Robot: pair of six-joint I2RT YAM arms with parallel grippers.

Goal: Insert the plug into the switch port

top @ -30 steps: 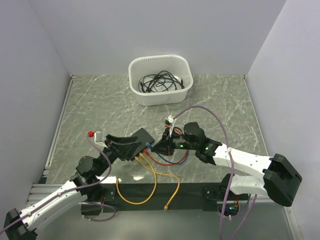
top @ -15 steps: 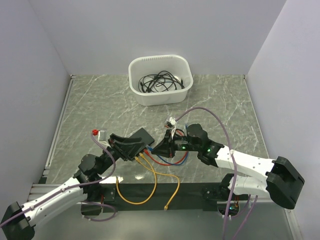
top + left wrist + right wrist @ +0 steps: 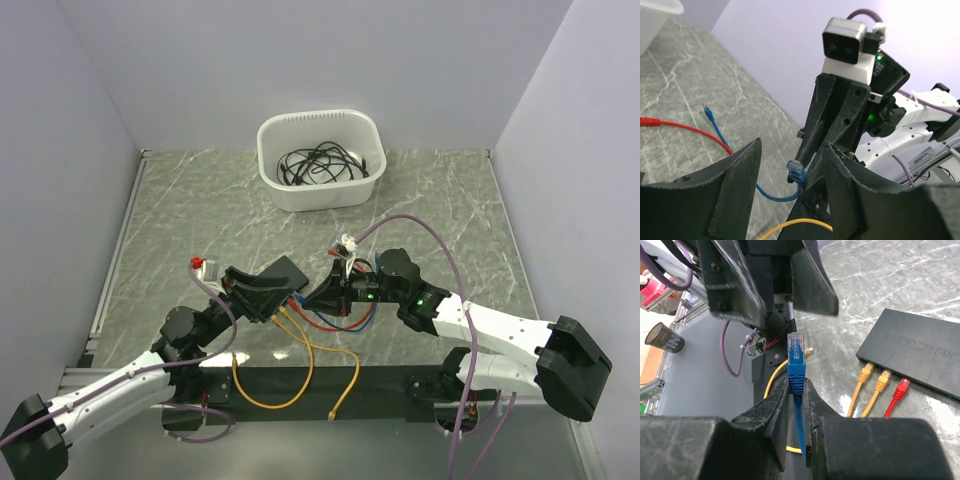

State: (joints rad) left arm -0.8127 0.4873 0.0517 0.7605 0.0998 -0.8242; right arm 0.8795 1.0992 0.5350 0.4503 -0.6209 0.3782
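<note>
The matte black switch (image 3: 920, 347) lies flat on the marble table, with two yellow plugs (image 3: 875, 380) and a red plug (image 3: 901, 388) in the sockets along its near edge. It also shows in the top view (image 3: 284, 270). My right gripper (image 3: 796, 389) is shut on a blue plug (image 3: 796, 356), which points up and away, left of the switch and apart from it. My left gripper (image 3: 791, 149) is open and empty. Its fingers (image 3: 735, 195) frame the right gripper and the blue plug (image 3: 796, 171). In the top view the two grippers (image 3: 262, 298) (image 3: 312, 295) face each other just in front of the switch.
A white tub (image 3: 322, 196) with black cables stands at the back centre. Yellow cables (image 3: 300, 372) loop from the switch over the table's near edge. A loose red cable (image 3: 670, 124) and a blue cable end (image 3: 707, 111) lie on the table beyond the grippers.
Both arms have shifted slightly to the right. The right gripper still holds the blue plug. The switch has not moved.
</note>
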